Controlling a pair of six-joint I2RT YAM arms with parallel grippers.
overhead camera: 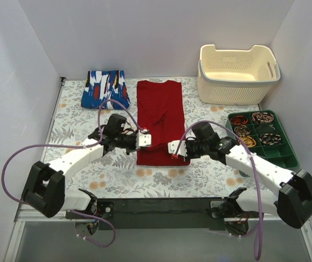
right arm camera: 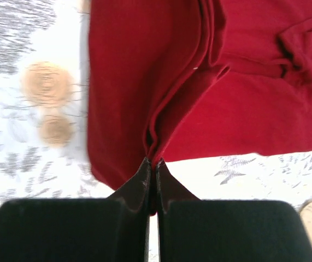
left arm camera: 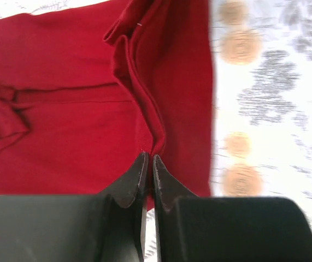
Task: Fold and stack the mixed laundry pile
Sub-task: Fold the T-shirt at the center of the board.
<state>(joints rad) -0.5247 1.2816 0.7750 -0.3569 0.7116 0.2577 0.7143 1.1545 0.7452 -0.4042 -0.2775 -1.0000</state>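
On the flowered table [overhead camera: 117, 174], jaws pinch soft ridges of the red garment [overhead camera: 161, 109].

No words, labels, brands, numbers or signs are legible on anything here.

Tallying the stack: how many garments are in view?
2. The folded blue printed garment lies far left; the red garment lies mid-table, ridges pinched by left gripper and right gripper. Basket interior partly hidden.
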